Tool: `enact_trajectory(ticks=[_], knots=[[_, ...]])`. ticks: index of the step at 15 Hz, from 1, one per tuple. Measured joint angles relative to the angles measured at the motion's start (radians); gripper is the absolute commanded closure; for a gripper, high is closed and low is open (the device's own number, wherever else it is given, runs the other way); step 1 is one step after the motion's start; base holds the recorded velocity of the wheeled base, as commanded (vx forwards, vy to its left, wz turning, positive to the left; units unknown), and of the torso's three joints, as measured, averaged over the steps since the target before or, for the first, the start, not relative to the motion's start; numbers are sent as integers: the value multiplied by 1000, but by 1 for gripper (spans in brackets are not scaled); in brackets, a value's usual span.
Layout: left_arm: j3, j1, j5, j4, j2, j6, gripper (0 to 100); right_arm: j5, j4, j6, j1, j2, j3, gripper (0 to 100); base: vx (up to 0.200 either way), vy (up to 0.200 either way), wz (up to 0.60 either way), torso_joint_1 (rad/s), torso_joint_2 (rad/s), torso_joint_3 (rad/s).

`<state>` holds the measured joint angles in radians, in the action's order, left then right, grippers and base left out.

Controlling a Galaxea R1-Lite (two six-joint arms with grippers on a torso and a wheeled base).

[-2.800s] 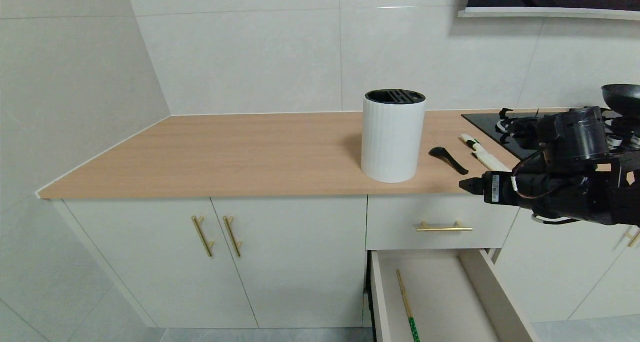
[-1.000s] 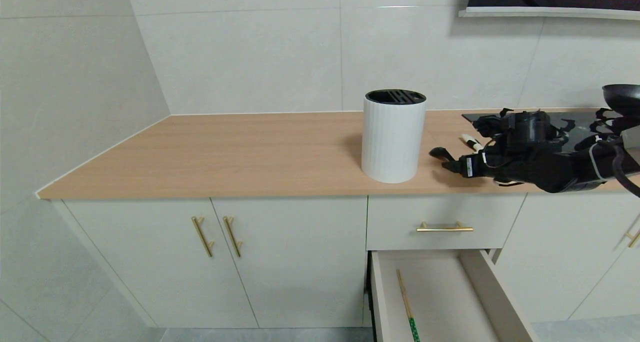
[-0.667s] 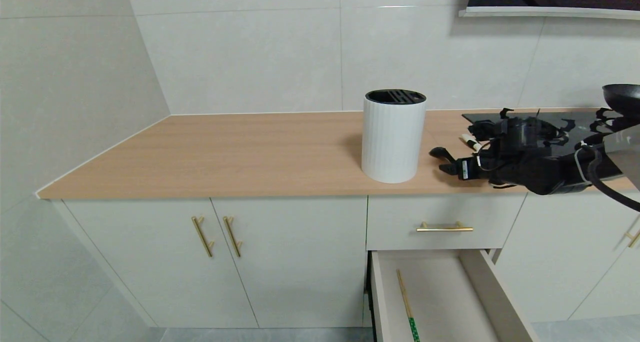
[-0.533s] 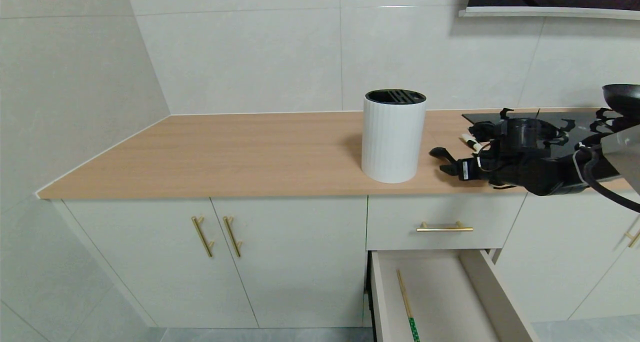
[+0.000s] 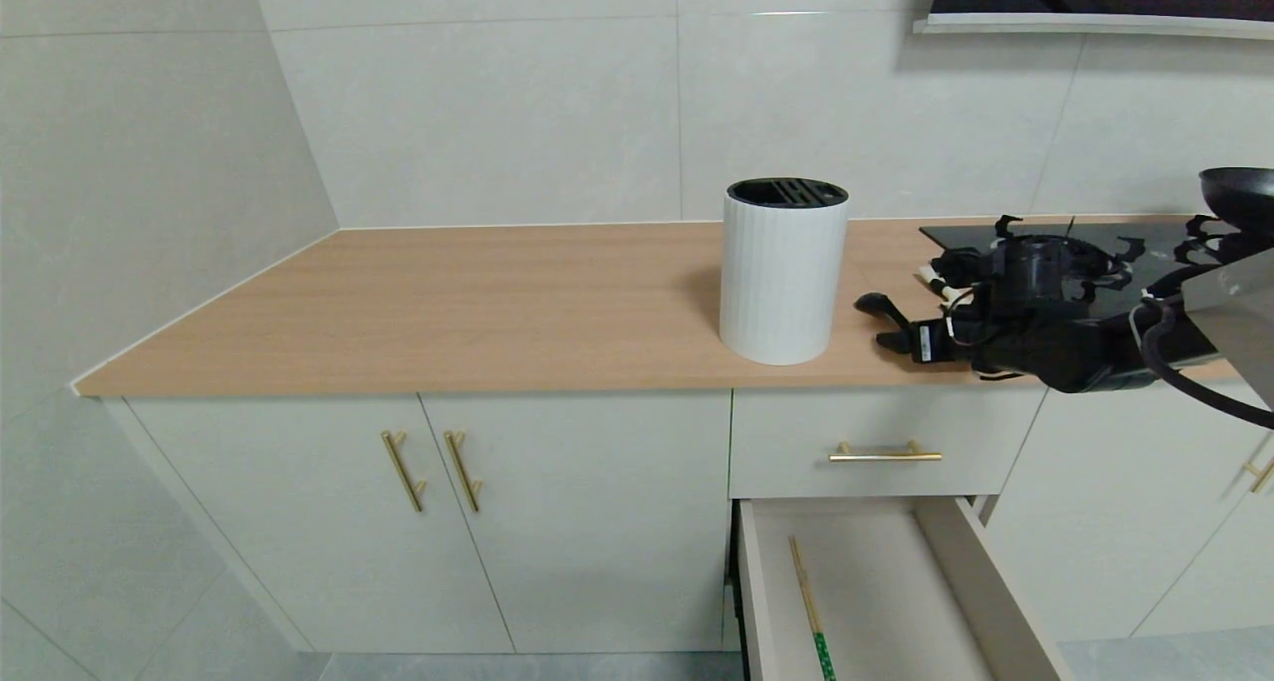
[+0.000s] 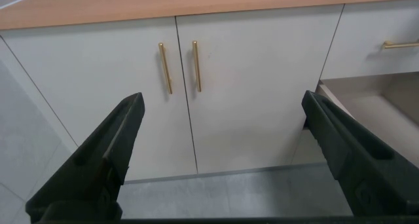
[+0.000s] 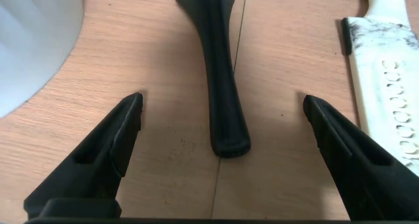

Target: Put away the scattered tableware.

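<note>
A black spoon [image 5: 878, 306] lies on the wooden counter [image 5: 498, 303] just right of the white ribbed utensil holder [image 5: 783, 275]. My right gripper [image 5: 896, 340] sits low over the counter at the spoon's handle end. In the right wrist view the spoon handle [image 7: 222, 86] lies between the two spread fingers [image 7: 98, 165], untouched, so that gripper [image 7: 222, 178] is open. A white knife [image 7: 386, 73] lies beside the spoon; its tip [image 5: 934, 275] peeks out behind the arm. My left gripper [image 6: 222, 178] is open and holds nothing, down in front of the cabinet doors [image 6: 183, 86].
Below the counter a drawer [image 5: 955, 581] stands pulled out with a chopstick [image 5: 811, 611] inside. A black stove top [image 5: 965, 235] and a dark pan [image 5: 1239, 188] are at the right. The holder [image 7: 33, 40] stands close to the spoon's left.
My right arm came from in front of the counter edge up over the counter, then settled lower with its fingers around the spoon's handle end. The spoon has not moved.
</note>
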<state>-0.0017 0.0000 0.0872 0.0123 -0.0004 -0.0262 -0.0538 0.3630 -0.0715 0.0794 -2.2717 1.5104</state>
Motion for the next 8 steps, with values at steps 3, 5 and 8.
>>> enact_trajectory(ticks=[3, 5, 8], knots=[[0, 0, 0, 0, 0, 0, 0, 7, -1, 0, 0, -5, 2, 100, 0, 0, 0, 0, 0, 0], [0, 0, 0, 0, 0, 0, 0, 7, 1, 0, 1, -7, 3, 100, 0, 0, 0, 0, 0, 0], [0, 0, 0, 0, 0, 0, 0, 7, 0, 0, 1, -7, 2, 100, 0, 0, 0, 0, 0, 0]])
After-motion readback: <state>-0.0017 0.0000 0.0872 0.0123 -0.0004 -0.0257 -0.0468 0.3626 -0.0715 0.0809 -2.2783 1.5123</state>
